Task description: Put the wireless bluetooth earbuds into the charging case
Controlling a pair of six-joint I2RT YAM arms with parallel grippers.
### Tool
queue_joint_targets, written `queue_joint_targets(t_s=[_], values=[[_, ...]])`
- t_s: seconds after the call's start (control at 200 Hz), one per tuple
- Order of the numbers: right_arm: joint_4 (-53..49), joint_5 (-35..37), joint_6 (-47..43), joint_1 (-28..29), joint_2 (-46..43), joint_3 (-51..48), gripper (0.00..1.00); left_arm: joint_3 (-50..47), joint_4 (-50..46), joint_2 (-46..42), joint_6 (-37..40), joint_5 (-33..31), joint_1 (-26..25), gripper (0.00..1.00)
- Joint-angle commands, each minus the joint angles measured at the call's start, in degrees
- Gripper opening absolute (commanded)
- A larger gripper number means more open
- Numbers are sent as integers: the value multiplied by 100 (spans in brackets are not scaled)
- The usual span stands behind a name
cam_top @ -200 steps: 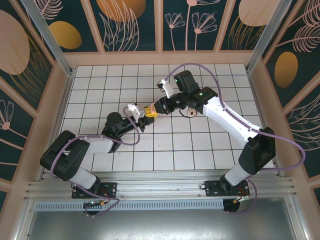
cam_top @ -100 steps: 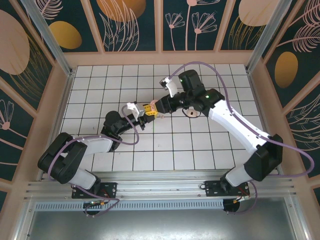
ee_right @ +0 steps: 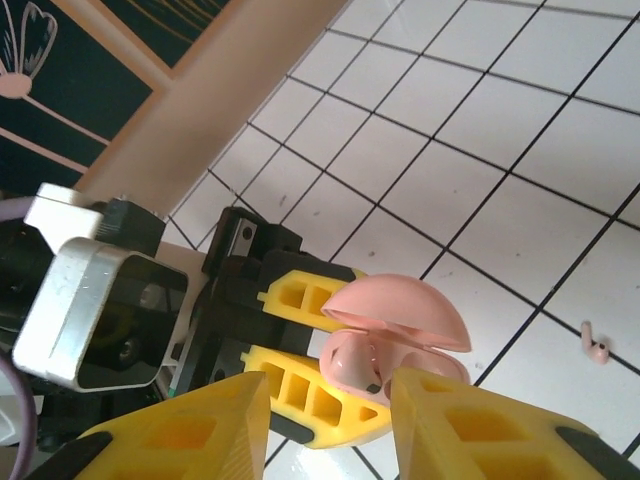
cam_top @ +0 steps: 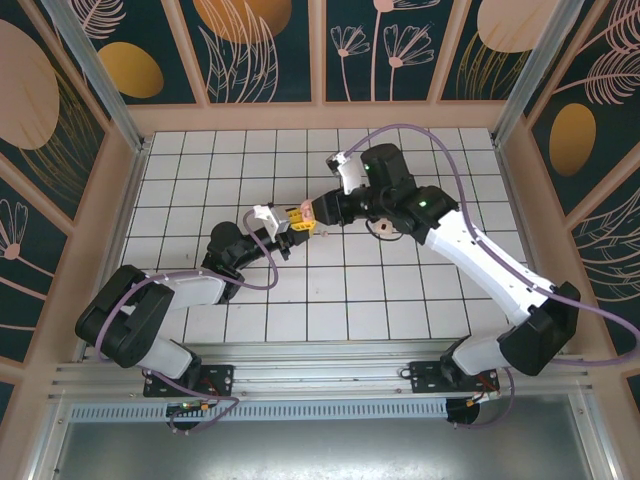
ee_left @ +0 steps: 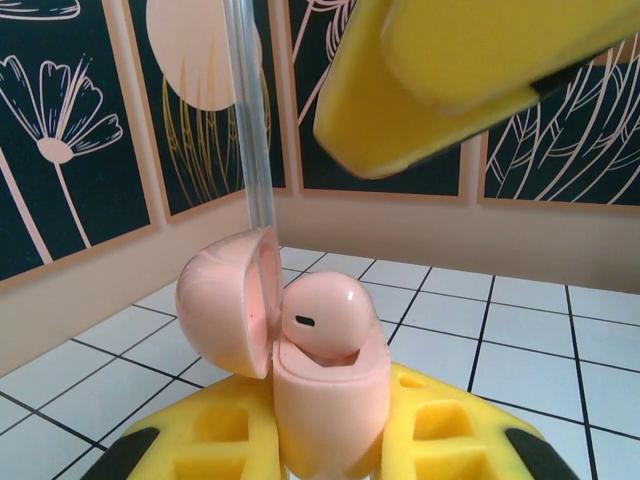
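Observation:
My left gripper [ee_left: 330, 445] is shut on the salmon-pink charging case [ee_left: 330, 400], holding it upright with its lid [ee_left: 225, 310] swung open. One pale pink earbud [ee_left: 325, 315] sits in the case's well, its rounded head standing above the rim. In the right wrist view my right gripper [ee_right: 328, 400] hovers just above the case [ee_right: 430, 362], open, with nothing between its yellow fingers [ee_right: 200, 430]. A second earbud [ee_right: 597, 345] lies loose on a white tile to the right. In the top view both grippers meet over the table's middle, around the case [cam_top: 308, 212].
The white gridded table [cam_top: 200, 170] is walled by beige boards with dark floral panels [cam_top: 260, 50]. My left wrist camera block [ee_right: 95, 300] is close below my right fingers. A purple cable [cam_top: 430, 150] arcs over my right arm.
My right gripper has opened and drawn back a little from the case, leaving the earbud in it. The right arm's elbow swung to the right. The left gripper has held still.

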Motion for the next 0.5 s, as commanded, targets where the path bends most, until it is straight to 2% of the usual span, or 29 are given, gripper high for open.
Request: queue_joint_targets(t_s=[0.0,0.495], values=[[-168,266,13,110,212,271,39,146,105,-114,133,18,-37,7],[-510,534,-173,277,506,446,39,146,60,-151,139,-5,-41,7]])
